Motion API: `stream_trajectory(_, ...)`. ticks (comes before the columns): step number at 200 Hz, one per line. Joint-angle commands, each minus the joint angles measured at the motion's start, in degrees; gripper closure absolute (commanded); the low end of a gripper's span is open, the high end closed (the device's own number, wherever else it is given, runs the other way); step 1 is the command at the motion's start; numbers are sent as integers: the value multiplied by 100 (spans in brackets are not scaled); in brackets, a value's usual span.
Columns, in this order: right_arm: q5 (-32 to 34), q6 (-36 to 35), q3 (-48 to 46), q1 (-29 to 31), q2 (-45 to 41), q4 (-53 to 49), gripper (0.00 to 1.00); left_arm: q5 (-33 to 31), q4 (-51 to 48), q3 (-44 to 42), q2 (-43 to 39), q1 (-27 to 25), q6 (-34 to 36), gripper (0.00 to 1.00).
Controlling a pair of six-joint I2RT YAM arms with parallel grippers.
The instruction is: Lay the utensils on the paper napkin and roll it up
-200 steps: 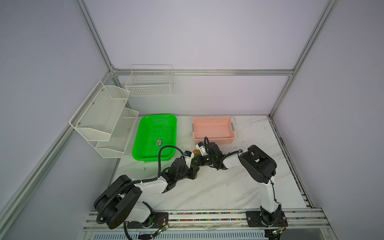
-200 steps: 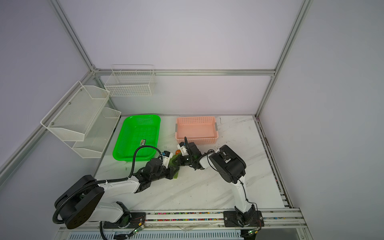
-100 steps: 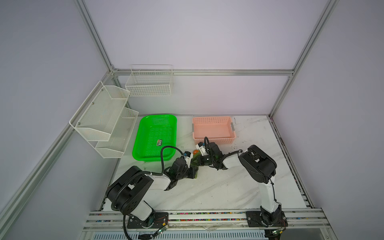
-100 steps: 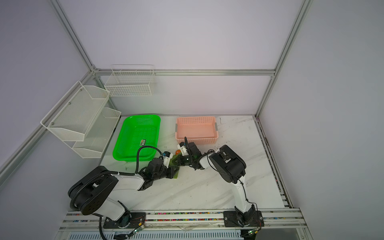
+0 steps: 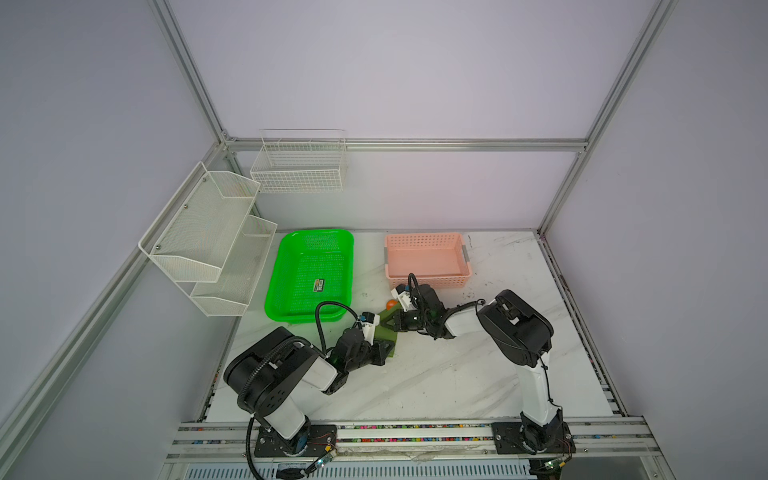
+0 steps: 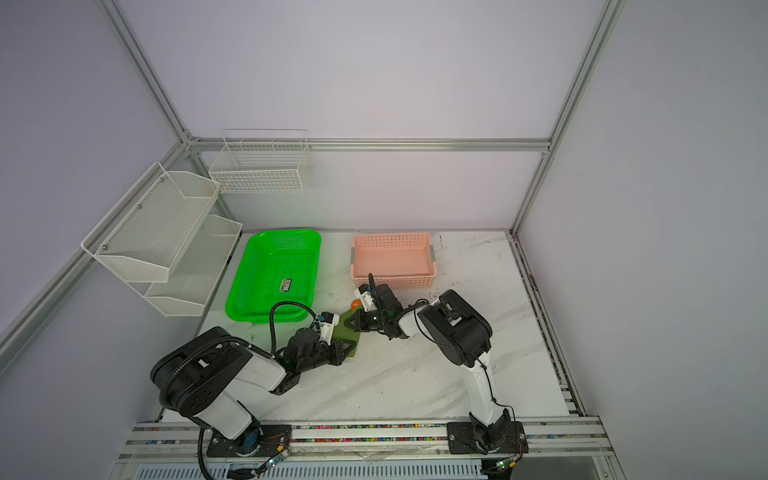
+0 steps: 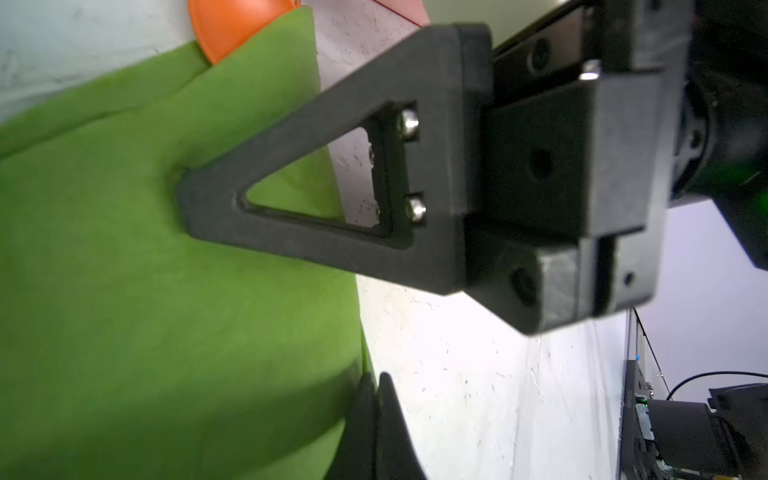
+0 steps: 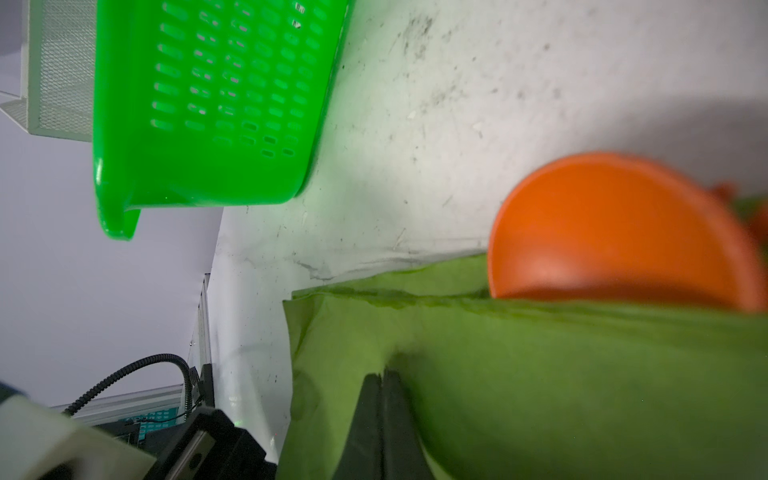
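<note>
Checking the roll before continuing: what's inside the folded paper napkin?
An orange spoon bowl pokes out of one end of the paper napkin. Its handle and any other utensils are hidden by the folds.

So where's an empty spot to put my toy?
Bare white marble tabletop lies between the two arms, toward the front rail, and right of the pink plastic basket. It is crowded between the bright green perforated tray and that basket: the left gripper and right gripper meet at the olive-green paper napkin.
</note>
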Motion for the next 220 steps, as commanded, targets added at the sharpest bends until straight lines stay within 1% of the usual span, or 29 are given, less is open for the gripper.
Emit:
stream_trajectory(1,130,-116,-16,16,159,-567,100,52,-250,-478,310,22,-302,100)
stream_trajectory(40,158,-135,3,18,131,-620,100,-73,-216,-862,180,4,-477,100)
stream_trajectory(59,157,-136,24,18,147,-637,100,-159,-238,-1039,-18,4,-538,100)
stream_trajectory(79,164,-143,26,18,122,-647,100,-241,-479,-1131,-374,4,-554,100)
stream_trajectory(107,184,-169,23,18,90,-708,100,-369,-1303,-1063,-1243,4,-537,100)
stream_trajectory(131,206,-175,15,18,52,-728,100,-656,-2586,-723,-2593,0,-396,100)
stream_trajectory(152,243,-188,8,27,18,-770,100,-1058,-3621,-308,-3714,4,-183,100)
stream_trajectory(172,321,-221,10,70,-5,-845,100,-1666,-4334,32,-4481,13,-113,100)
stream_trajectory(189,376,-232,-24,126,-23,-880,100,-2134,-4453,104,-4783,46,-49,100)
stream_trajectory(202,427,-218,-96,165,-58,-880,100,-2349,-4788,267,-4721,119,-90,100)
stream_trajectory(214,446,-181,-191,190,-91,-826,100,-2343,-5035,448,-4497,202,-157,94)
stream_trajectory(220,455,-158,-252,201,-122,-799,100,-2308,-5090,509,-4369,219,-186,88)
